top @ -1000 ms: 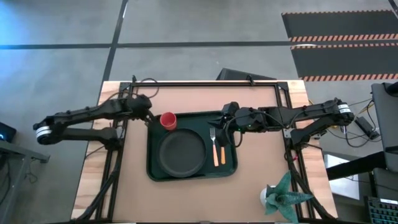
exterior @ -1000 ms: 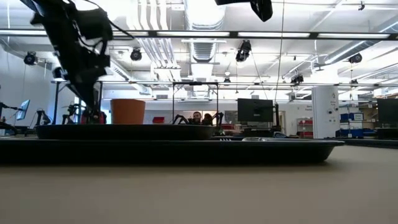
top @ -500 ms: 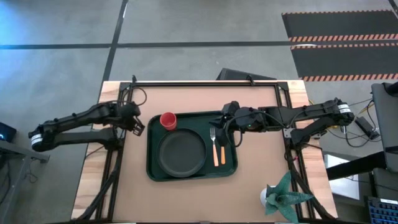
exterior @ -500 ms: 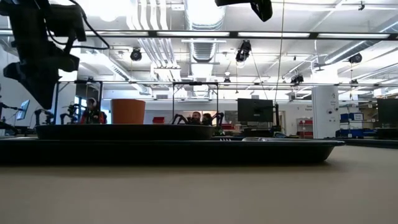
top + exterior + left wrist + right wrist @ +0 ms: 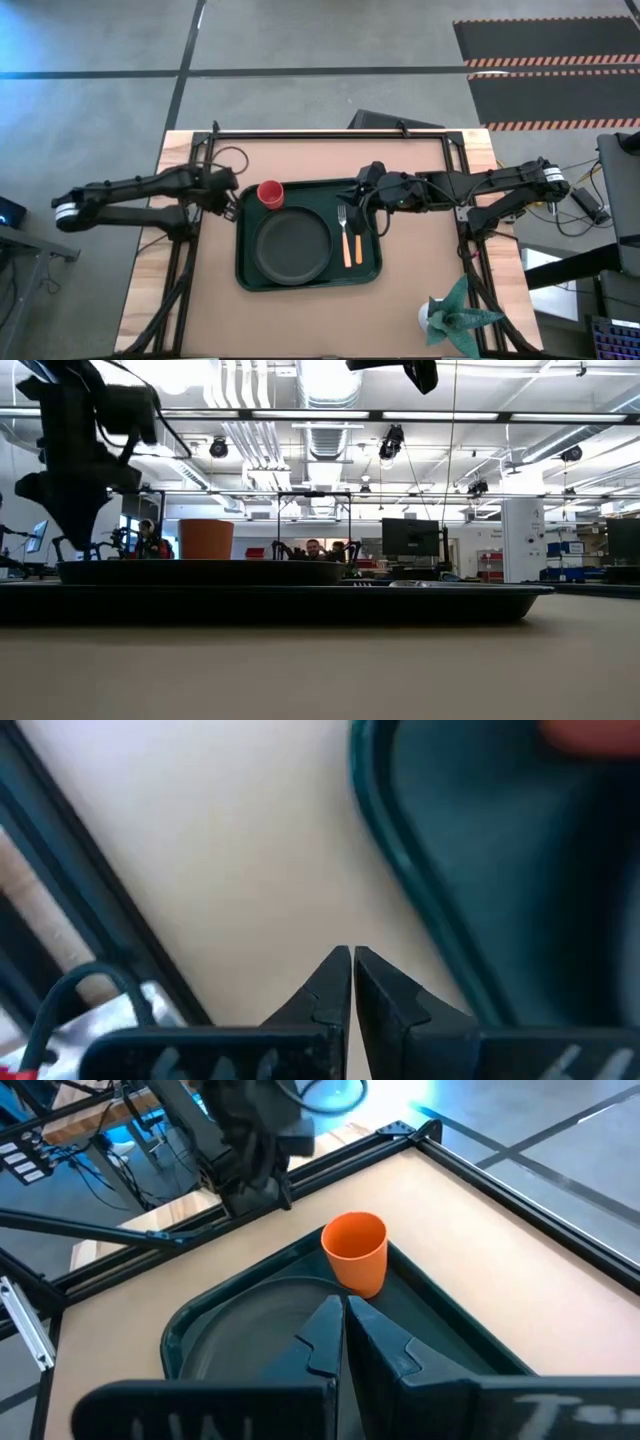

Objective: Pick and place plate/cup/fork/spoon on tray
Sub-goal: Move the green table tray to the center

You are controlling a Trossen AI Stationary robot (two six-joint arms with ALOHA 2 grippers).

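The dark green tray (image 5: 370,262) lies mid-table. On it stand the dark plate (image 5: 291,245) and the red cup (image 5: 270,193) at its far left corner. The fork (image 5: 344,232) and the spoon (image 5: 356,230), both orange-handled, lie side by side at its right. My left gripper (image 5: 232,204) is shut and empty, hanging above the table just left of the tray's rim (image 5: 400,870). My right gripper (image 5: 362,203) is shut and empty, held high over the tray's right part; it looks toward the cup (image 5: 357,1252).
A green plant in a white pot (image 5: 455,315) stands at the near right corner. Black frame rails (image 5: 330,133) run along the table's far edge and sides. People sit in the room behind (image 5: 315,548). Bare tabletop lies near and right of the tray.
My left gripper has drawn away from the cup toward the table's left edge, then come back a little toward the tray. The cup, plate, fork and spoon have stayed in place.
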